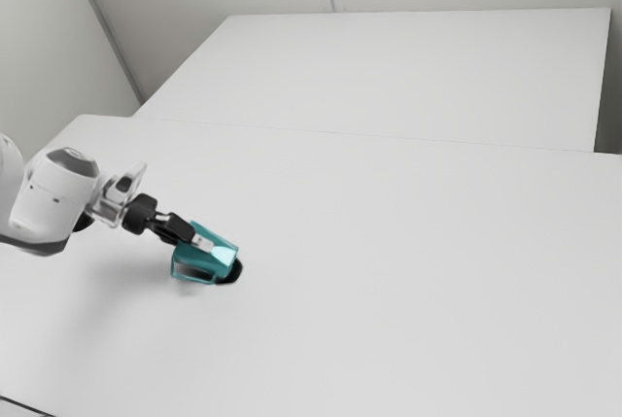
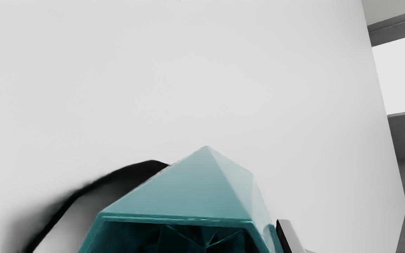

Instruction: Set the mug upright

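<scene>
The arm (image 1: 51, 201) has a glossy white shell with full, rounded forms, a grey oval cap (image 1: 74, 160) on top and a dark grey band (image 1: 37, 246) along the lower edge. A few small dark marks dot the white. Next comes a pale, angular bracket (image 1: 110, 205) with a dark inset (image 1: 123, 184), then a chunky black housing (image 1: 139, 214). The pincer (image 1: 202, 242) is black too, ending in light grey; the wrist view shows a black edge beside that grey.

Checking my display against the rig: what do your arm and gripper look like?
The arm is white, with rounded housings, a grey cap and small dark dots. A pale, angular fitting sits before the gripper, which is black and blocky with a light-grey end.
</scene>
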